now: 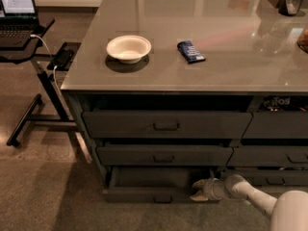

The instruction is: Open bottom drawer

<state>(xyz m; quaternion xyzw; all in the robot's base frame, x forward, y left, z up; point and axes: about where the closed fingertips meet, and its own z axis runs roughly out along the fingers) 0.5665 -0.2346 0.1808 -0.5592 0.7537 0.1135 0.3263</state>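
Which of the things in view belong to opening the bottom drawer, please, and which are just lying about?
Job: bottom drawer, partly out; gripper at its right end.
Lying about: white bowl, blue packet, laptop, top drawer, middle drawer.

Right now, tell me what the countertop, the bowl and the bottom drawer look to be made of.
Countertop: smooth glossy grey, perhaps laminate or glass, since it shows reflections. Bowl: matte cream, likely ceramic or plastic. Bottom drawer: flat dark grey front, probably painted metal, uncertain. The gripper sits at its right end.
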